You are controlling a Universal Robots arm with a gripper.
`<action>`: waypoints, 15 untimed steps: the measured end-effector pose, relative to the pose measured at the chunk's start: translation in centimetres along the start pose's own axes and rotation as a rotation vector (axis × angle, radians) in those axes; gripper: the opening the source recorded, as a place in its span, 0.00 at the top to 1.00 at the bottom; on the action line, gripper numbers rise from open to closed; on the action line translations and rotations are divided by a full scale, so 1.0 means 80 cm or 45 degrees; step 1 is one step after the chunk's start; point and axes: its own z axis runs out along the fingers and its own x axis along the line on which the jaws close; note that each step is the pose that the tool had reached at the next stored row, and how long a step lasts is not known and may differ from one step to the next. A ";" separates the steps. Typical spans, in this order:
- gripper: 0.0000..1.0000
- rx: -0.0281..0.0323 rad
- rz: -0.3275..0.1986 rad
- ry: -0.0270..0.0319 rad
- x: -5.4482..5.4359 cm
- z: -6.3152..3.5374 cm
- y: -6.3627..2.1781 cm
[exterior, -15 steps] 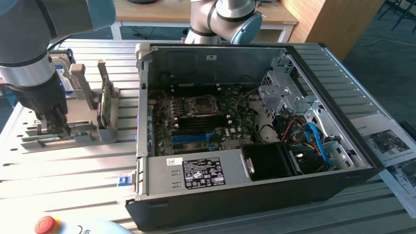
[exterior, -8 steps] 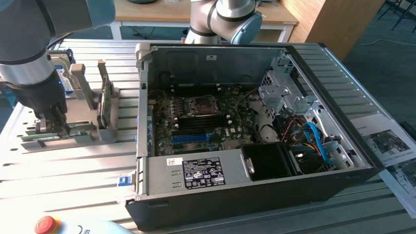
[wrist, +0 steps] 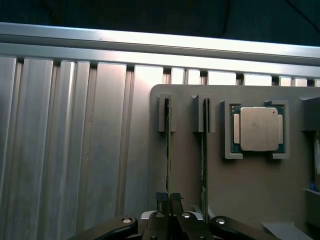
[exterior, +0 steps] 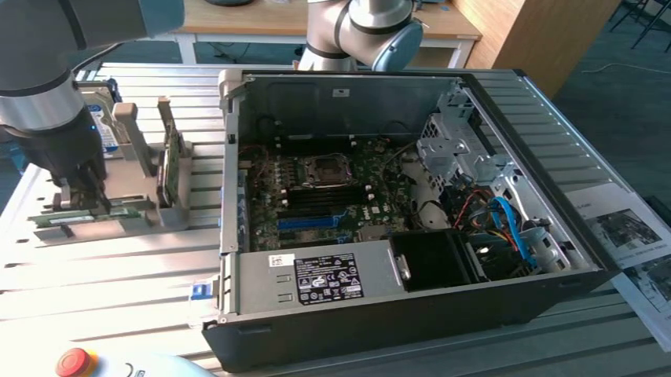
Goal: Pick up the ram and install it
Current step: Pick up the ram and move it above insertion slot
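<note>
Wrist view: the jaws are pinched shut on the thin ram [wrist: 168, 150], which stands on edge in its grey holder [wrist: 186, 167].

A grey robot arm [exterior: 47, 102] reaches down at the exterior view's left, its dark tool [exterior: 82, 198] lowered onto a grey plastic holder block [exterior: 157, 214] on the slatted aluminium table [exterior: 105, 275]. The tool's tip meets a long, thin green ram stick [exterior: 118, 210] that stands on edge in the holder. A boxy silver hard drive with a blue-and-white label [exterior: 108, 129] stands behind the arm. To the holder's right in this view lies an open black computer case [exterior: 419, 314], showing its green motherboard [exterior: 325, 196], blue cables [exterior: 514, 232] and a labelled silver power supply [exterior: 314, 279]. A red round stop button [exterior: 75, 361] sits at the near edge.
</note>
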 end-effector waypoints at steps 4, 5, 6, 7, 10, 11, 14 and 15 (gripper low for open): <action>0.88 -0.0013 0.003 -0.0002 0.000 -0.006 0.000; 0.88 -0.0017 0.003 -0.0003 0.000 -0.008 0.000; 0.88 -0.0019 0.004 -0.0003 0.000 -0.010 0.000; 0.88 -0.0023 0.004 -0.0004 0.000 -0.012 0.001; 0.88 -0.0031 0.006 -0.0005 0.000 -0.018 0.001; 0.88 -0.0034 0.006 -0.0005 0.000 -0.020 0.001; 0.88 -0.0043 0.007 -0.0006 0.000 -0.026 0.001; 0.88 -0.0045 0.008 -0.0007 0.000 -0.028 0.001</action>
